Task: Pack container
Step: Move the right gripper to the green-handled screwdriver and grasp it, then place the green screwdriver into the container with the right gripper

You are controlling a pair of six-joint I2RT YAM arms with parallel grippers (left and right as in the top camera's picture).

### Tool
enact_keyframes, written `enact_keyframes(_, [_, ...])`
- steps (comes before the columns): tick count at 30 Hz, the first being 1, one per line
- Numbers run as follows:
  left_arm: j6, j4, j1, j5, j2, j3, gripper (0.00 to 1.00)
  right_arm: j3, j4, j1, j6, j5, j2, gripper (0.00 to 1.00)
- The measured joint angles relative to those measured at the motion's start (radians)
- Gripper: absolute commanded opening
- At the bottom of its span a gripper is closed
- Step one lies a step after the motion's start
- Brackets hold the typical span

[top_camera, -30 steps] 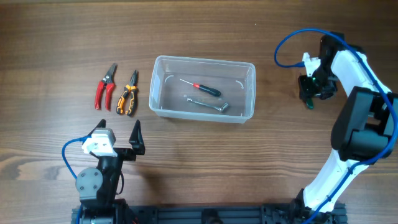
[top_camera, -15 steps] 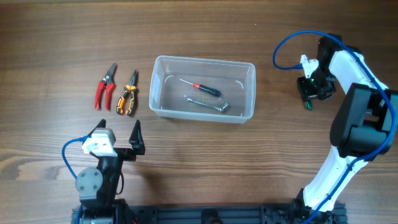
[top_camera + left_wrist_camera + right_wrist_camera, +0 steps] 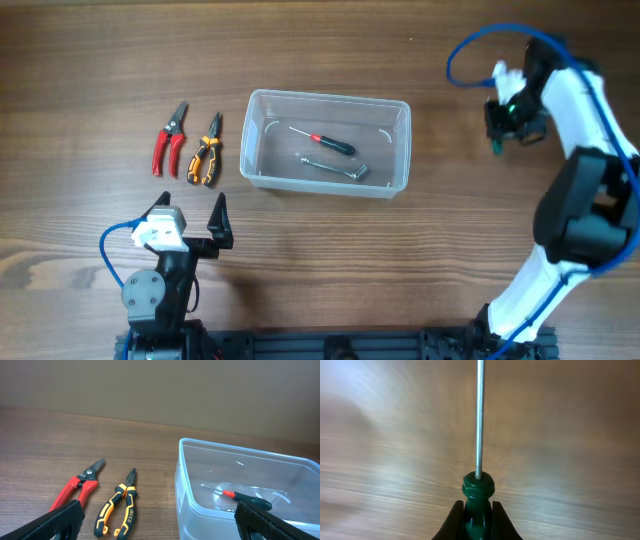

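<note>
From overhead, the container [image 3: 330, 97] sits mid-table. It holds a red-and-black screwdriver [image 3: 326, 141] and a metal tool [image 3: 336, 169] I cannot name. The red-handled snips [image 3: 168, 140] and orange-and-black pliers [image 3: 207, 151] lie side by side toward the left edge. The left gripper [image 3: 190, 204] is at the near edge, fingers apart. The right gripper [image 3: 503, 130] is toward the far right corner, with a green-handled screwdriver [image 3: 495, 148] in it.

The left wrist view shows its fingers [image 3: 55, 520] spread wide and empty. Beyond them are the snips [image 3: 75, 487], the pliers [image 3: 120, 505] and the container [image 3: 240, 450].

In the right wrist view, the right gripper [image 3: 478, 521] is clamped on the green handle, the shaft pointing away over blurred wood.
</note>
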Motion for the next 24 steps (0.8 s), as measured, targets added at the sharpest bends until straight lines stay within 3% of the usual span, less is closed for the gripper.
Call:
enact_keyframes(5, [0.000,0.000,0.000,0.000,0.000,0.000,1.00,0.097,-0.003,0.043,-0.027,-0.077,-0.227,0.04])
enact_keyframes(9, [0.000,0.000,0.000,0.000,0.000,0.000,1.00,0.112,-0.027,0.210,-0.120,-0.172,-0.376,0.04])
enact_keyframes(16, [0.000,0.000,0.000,0.000,0.000,0.000,1.00,0.112,-0.111,0.533,-0.306,-0.210,-0.384,0.04])
enact_keyframes(18, [0.000,0.000,0.000,0.000,0.000,0.000,1.00,0.094,-0.130,0.608,-0.418,-0.217,-0.384,0.04])
enact_keyframes(20, [0.000,0.000,0.000,0.000,0.000,0.000,1.00,0.035,-0.124,0.647,-0.557,-0.219,-0.384,0.04])
enact_keyframes(24, [0.000,0.000,0.000,0.000,0.000,0.000,1.00,-0.108,0.001,0.653,-0.657,-0.220,-0.384,0.04])
